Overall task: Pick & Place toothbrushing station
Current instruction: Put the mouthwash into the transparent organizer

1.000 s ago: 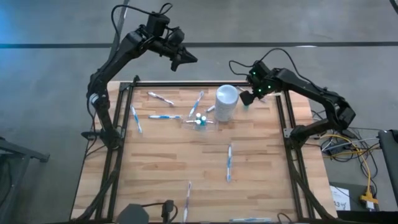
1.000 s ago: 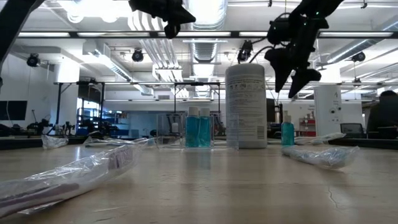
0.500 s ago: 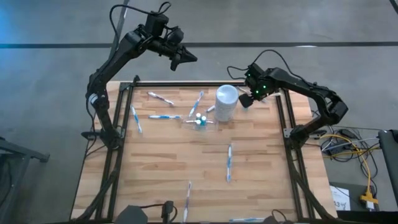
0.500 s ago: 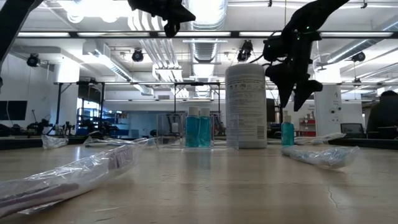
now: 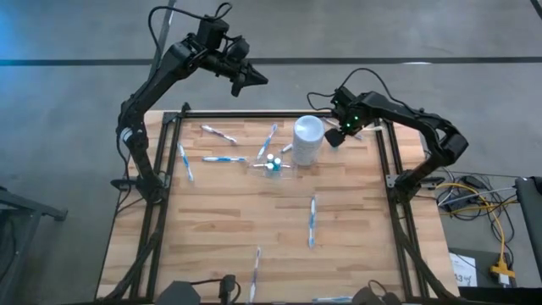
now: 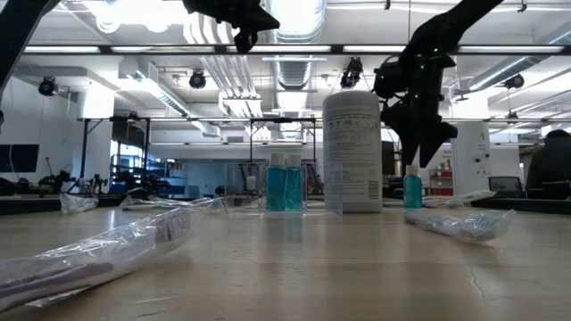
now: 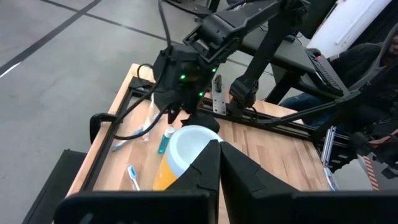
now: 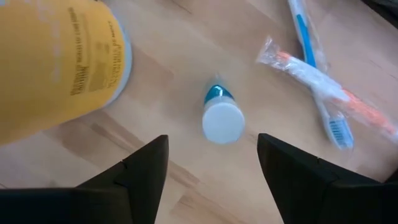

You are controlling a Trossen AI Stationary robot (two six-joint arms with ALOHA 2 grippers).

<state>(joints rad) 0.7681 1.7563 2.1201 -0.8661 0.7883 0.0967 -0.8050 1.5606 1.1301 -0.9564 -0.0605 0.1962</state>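
Observation:
A teal white-capped tube [image 8: 221, 118] stands upright on the table just right of the white canister [image 5: 307, 140]; it also shows in the low view [image 6: 411, 189]. My right gripper [image 8: 212, 138] is open and hangs right above this tube [image 5: 336, 140], fingers pointing down, touching nothing. Two more teal tubes [image 6: 285, 185] stand in the clear holder [image 5: 272, 166]. Wrapped toothbrushes [image 5: 224, 158] lie scattered on the table. My left gripper [image 5: 259, 80] is shut and empty, held high beyond the far edge.
Two toothbrushes [image 8: 323, 87] lie crossed close to the standing tube, on its far-right side. More toothbrushes lie mid-table [image 5: 312, 220] and near the front edge [image 5: 255, 269]. A black frame rail [image 5: 383, 161] runs along the table's right side.
My right gripper has gone down toward the standing teal tube beside the canister and now hangs just above its cap.

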